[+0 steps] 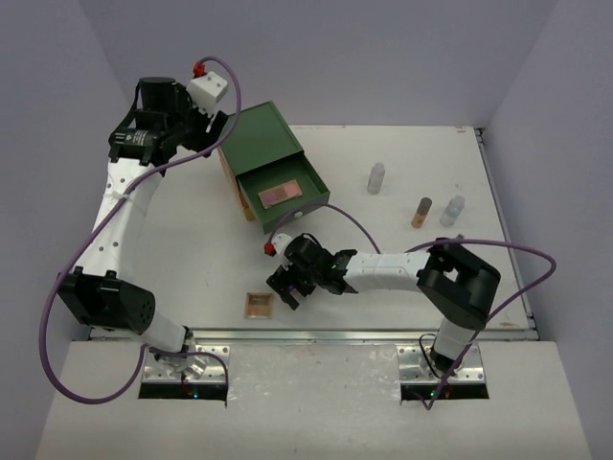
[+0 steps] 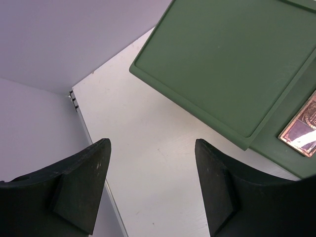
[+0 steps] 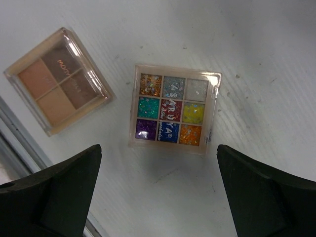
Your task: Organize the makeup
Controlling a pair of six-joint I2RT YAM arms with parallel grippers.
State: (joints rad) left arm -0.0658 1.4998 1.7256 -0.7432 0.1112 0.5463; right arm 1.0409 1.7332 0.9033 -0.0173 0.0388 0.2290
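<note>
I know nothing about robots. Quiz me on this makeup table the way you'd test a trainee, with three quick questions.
1. True or false: the pink palette lies in the open drawer of the green box.
2. What lies under the open right tool? A) multicolour palette B) pink palette C) green box
3. Fill in: ___ small bottles stand on the right side of the table.
Key: 1 true; 2 A; 3 three.
</note>
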